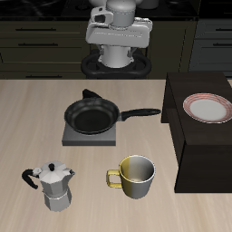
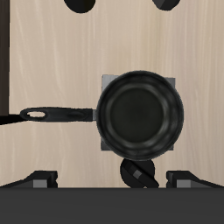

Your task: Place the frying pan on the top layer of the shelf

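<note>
The black frying pan (image 1: 91, 116) sits on a square grey burner plate (image 1: 91, 136) in the middle of the table. Its long handle (image 1: 143, 113) points toward the dark shelf (image 1: 199, 149). In the wrist view the pan (image 2: 140, 112) is seen from above, with its handle (image 2: 57, 112) sticking out sideways. My gripper (image 1: 119, 41) hangs high near the table's back, well above the pan and touching nothing. In the wrist view the gripper (image 2: 114, 179) is open and empty, with its fingertips (image 2: 39, 179) wide apart.
A pink-rimmed white plate (image 1: 207, 109) lies on the shelf's flat top. A yellow mug (image 1: 136, 177) and a silver moka pot (image 1: 56, 186) stand near the table's front edge. The burner's black knob (image 2: 138, 172) shows behind the pan.
</note>
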